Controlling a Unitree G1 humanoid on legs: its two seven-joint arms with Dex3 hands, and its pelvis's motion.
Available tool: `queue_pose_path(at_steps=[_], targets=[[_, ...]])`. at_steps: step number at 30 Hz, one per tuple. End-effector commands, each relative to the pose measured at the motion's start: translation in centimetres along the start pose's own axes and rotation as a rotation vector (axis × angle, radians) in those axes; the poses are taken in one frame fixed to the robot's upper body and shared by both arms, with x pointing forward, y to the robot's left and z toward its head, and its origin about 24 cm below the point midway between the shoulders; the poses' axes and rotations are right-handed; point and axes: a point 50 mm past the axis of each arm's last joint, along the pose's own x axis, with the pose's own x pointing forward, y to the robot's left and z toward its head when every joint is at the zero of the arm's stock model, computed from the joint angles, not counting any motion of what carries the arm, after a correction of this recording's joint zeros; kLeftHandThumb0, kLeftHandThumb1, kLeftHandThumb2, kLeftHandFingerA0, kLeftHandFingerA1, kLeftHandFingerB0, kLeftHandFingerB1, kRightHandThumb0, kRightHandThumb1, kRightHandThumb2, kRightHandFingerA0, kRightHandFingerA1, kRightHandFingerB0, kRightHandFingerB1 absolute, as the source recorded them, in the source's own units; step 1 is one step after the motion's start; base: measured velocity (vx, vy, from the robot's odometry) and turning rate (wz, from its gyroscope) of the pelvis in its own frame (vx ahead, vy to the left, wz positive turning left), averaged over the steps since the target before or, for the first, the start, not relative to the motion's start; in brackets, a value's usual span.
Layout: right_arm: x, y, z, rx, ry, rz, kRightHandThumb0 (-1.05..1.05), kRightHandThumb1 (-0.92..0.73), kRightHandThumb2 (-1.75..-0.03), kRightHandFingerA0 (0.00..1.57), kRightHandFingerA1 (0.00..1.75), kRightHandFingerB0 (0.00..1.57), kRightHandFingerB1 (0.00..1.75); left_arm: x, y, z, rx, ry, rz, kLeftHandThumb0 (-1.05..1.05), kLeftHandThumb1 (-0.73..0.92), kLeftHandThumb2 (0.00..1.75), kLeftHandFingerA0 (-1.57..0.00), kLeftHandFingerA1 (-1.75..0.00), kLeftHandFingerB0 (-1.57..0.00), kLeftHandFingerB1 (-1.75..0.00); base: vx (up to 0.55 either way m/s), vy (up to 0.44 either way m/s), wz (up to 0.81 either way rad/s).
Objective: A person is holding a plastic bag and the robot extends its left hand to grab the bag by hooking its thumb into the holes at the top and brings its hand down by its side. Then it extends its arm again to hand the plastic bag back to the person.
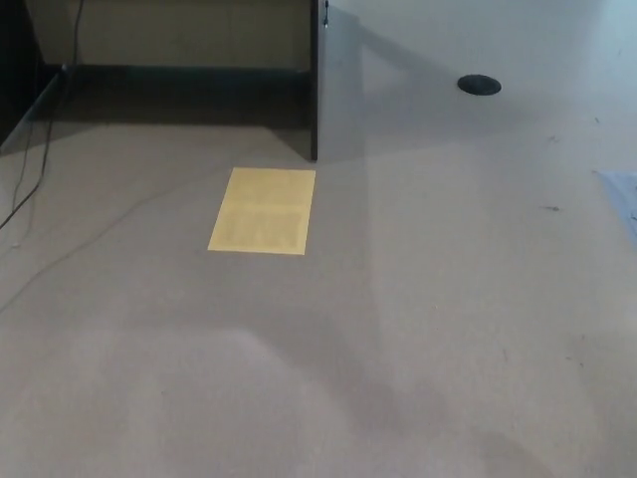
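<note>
Grey floor fills the head view; neither robot hand shows, so finger state can't be told, and no plastic bag is visible. Yellow rectangular sheet lies flat just beside a dark partition edge; thin cable at left, round black disc upper right.

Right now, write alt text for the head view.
A bare grey floor with a yellow rectangular patch near the middle. A dark panel edge stands behind it, a black round disc lies upper right, and a thin cable trails at left. No robot hand, person or bag shows.
</note>
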Motion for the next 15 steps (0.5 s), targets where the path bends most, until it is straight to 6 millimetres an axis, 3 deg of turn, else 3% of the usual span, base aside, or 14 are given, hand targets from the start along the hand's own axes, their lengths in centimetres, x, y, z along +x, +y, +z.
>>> queue_pose_path(at_steps=[1, 6, 7, 8, 9, 10, 11, 13, 14, 15], targets=[[-0.2, -1.6, 0.4, -0.048, -0.116, -0.058, -0.33, -0.58, -0.75, 0.7, 0.62, 0.47, 0.5, -0.3, 1.4, 0.9, 0.072, -0.175, 0.081, -0.35, 0.58, 0.57, -0.43, -0.39, -0.38, -0.35, 0.0, 0.0, 0.0], [-0.3, -1.5, 0.1, -0.044, -0.126, -0.059, -0.33, -0.58, -0.74, 0.61, 0.55, 0.43, 0.47, -0.4, 1.4, 0.7, 0.079, -0.169, 0.078, -0.37, 0.58, 0.58, -0.42, -0.38, -0.37, -0.34, 0.0, 0.0, 0.0], [-0.4, -1.4, 0.0, -0.036, -0.123, -0.06, -0.25, -0.68, -0.6, 0.65, 0.47, 0.47, 0.39, -0.5, 1.3, 0.5, 0.082, -0.17, 0.078, -0.36, 0.58, 0.58, -0.42, -0.38, -0.37, -0.34, 0.0, 0.0, 0.0], [-0.5, -1.3, -0.2, -0.034, -0.125, -0.059, -0.24, -0.67, -0.6, 0.65, 0.48, 0.47, 0.4, -0.6, 1.3, 0.4, 0.082, -0.17, 0.077, -0.36, 0.58, 0.58, -0.42, -0.38, -0.38, -0.34, 0.0, 0.0, 0.0], [-0.6, -1.2, -0.3, -0.031, -0.128, -0.057, -0.32, -0.59, -0.72, 0.58, 0.54, 0.42, 0.46, -0.7, 1.2, 0.2, 0.079, -0.17, 0.078, -0.35, 0.57, 0.57, -0.43, -0.38, -0.39, -0.35, 0.0, 0.0, 0.0], [-0.7, -1.2, -0.4, -0.027, -0.129, -0.054, -0.32, -0.59, -0.72, 0.58, 0.54, 0.42, 0.46, -0.7, 1.2, 0.2, 0.075, -0.17, 0.08, -0.35, 0.57, 0.57, -0.43, -0.38, -0.39, -0.35, 0.0, 0.0, 0.0], [-0.8, -1.2, -0.6, -0.03, -0.126, -0.053, -0.24, -0.67, -0.6, 0.63, 0.47, 0.45, 0.39, -0.9, 1.0, 0.1, 0.081, -0.169, 0.075, -0.36, 0.58, 0.58, -0.43, -0.38, -0.38, -0.35, 0.0, 0.0, 0.0], [-1.1, -1.1, -1.2, -0.034, -0.115, -0.047, -0.25, -0.68, -0.6, 0.63, 0.47, 0.45, 0.39, -1.2, 0.7, -0.2, 0.102, -0.173, 0.075, -0.36, 0.57, 0.57, -0.45, -0.38, -0.39, -0.35, 0.0, 0.0, 0.0], [-1.3, -0.9, -1.5, -0.036, -0.106, -0.041, -0.33, -0.59, -0.73, 0.59, 0.54, 0.41, 0.46, -1.4, 0.6, -0.4, 0.109, -0.172, 0.071, -0.36, 0.57, 0.57, -0.45, -0.38, -0.39, -0.35, 0.0, 0.0, 0.0], [-1.4, -0.8, -1.7, -0.037, -0.103, -0.038, -0.33, -0.59, -0.73, 0.59, 0.54, 0.41, 0.46, -1.5, 0.6, -0.5, 0.112, -0.172, 0.07, -0.36, 0.57, 0.57, -0.45, -0.38, -0.39, -0.35, 0.0, 0.0, 0.0]])
